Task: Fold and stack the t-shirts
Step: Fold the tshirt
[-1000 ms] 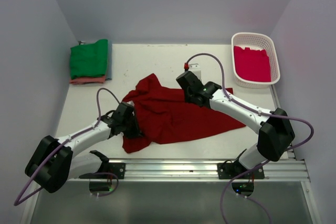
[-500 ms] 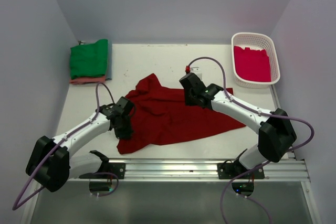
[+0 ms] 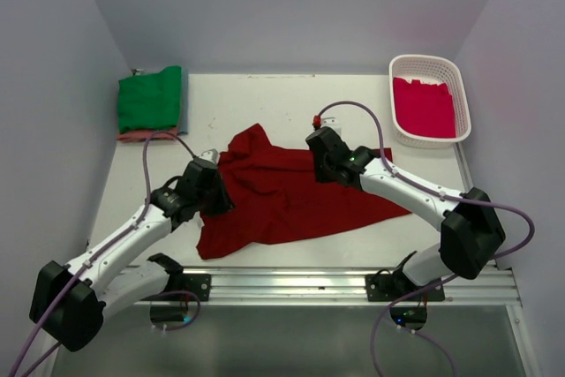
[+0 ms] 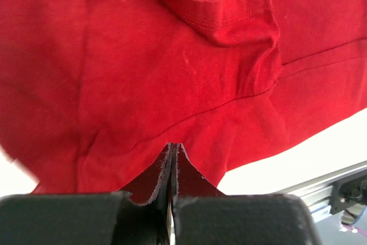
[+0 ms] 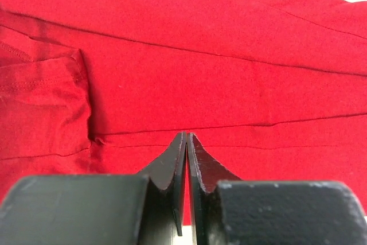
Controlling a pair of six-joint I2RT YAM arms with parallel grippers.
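The large dark red t-shirt (image 3: pixel 291 196) lies crumpled and partly spread in the middle of the table. My left gripper (image 3: pixel 214 193) is at its left edge, shut and empty above the cloth. A sleeve (image 4: pixel 229 15) shows beyond it. My right gripper (image 3: pixel 318 163) is at the shirt's far edge, shut and empty above the cloth (image 5: pixel 187 134). The crimson-pink t-shirt (image 3: pixel 424 108) lies in the basket. A folded green shirt (image 3: pixel 150 99) tops a stack at the far left, over a salmon-pink one (image 3: pixel 146 135) and a bluish one (image 3: pixel 182 103).
The white lattice basket (image 3: pixel 427 61) stands at the far right corner. A metal rail (image 3: pixel 291 282) runs along the near table edge. Bare white tabletop (image 3: pixel 247 103) lies between the stack and the basket.
My left gripper has moved up and slightly toward the far side, and the shirt's near left corner has spread outward. My right gripper has shifted slightly toward the near edge.
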